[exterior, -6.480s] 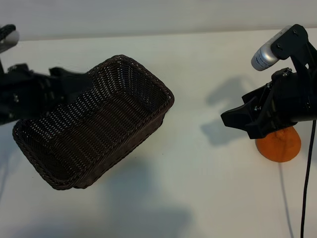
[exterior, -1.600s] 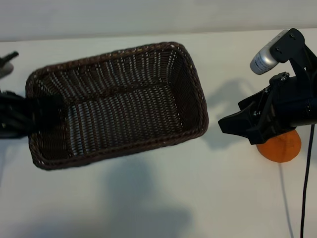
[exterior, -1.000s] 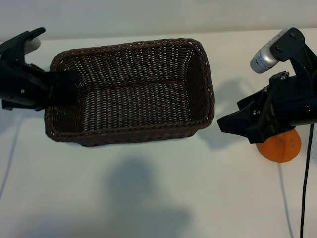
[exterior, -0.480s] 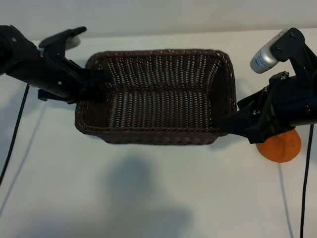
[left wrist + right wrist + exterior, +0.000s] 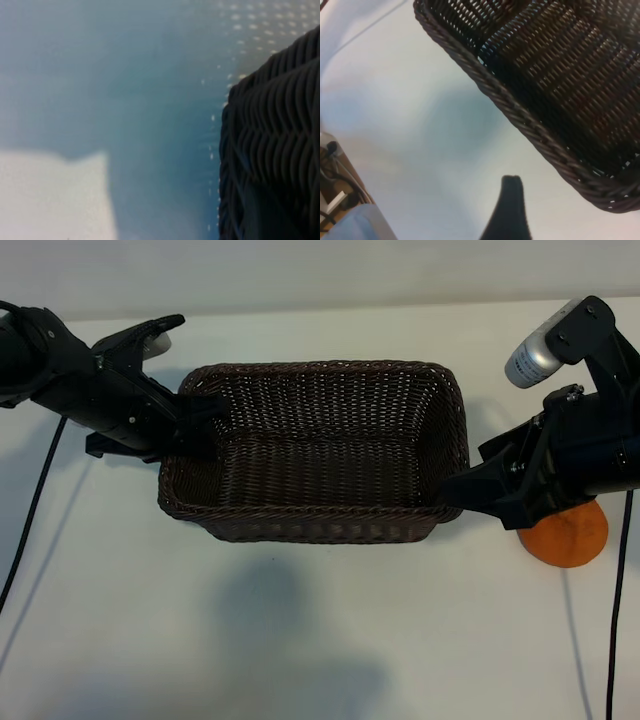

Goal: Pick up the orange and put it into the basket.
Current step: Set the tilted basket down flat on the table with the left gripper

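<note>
Dimpled orange [image 5: 568,536] beside basket [image 5: 315,530], likely light, firm, prone to rolling, best gripped across its middle; right tool [image 5: 470,490] spread empty, left tool [image 5: 185,425] clamped on basket's rim.

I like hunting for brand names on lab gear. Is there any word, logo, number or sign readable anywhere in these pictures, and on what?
None: no text can be read in any of the three views.
The wicker basket, the orange, the white table and the black arms show no lettering.
The silver camera on the right arm shows no legible marking.
</note>
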Available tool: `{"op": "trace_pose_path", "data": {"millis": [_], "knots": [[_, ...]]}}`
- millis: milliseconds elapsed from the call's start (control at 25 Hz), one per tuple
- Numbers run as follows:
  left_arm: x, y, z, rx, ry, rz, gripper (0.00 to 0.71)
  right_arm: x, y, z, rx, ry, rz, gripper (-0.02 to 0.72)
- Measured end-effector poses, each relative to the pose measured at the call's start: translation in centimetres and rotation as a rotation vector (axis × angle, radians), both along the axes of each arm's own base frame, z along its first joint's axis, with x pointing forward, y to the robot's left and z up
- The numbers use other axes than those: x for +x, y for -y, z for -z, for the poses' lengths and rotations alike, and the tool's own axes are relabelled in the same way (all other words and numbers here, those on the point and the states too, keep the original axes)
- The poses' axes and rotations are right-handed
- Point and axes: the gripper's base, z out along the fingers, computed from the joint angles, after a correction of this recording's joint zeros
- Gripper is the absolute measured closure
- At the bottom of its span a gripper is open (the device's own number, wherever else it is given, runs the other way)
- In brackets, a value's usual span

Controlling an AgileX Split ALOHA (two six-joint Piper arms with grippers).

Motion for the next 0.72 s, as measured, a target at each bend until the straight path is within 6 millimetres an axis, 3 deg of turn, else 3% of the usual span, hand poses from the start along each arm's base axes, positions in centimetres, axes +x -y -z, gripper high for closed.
{"op": "trace_pose_path", "data": {"millis": [320, 400, 600, 720], "knots": [[0.02, 0.0, 0.11, 0.001, -0.002, 0.0, 0.537, 0.0, 0.0, 0.0, 0.0, 0.0, 0.0, 0.109], [-0.02, 0.06, 0.08, -0.007, -0.01, -0.004, 0.444, 0.0, 0.0, 0.0, 0.0, 0.0, 0.0, 0.109], [-0.11, 0.19, 0.03, -0.027, -0.03, -0.02, 0.107, 0.0, 0.0, 0.0, 0.0, 0.0, 0.0, 0.109], [-0.17, 0.18, -0.04, -0.028, -0.037, -0.027, 0.068, 0.0, 0.0, 0.0, 0.0, 0.0, 0.0, 0.109]]}}
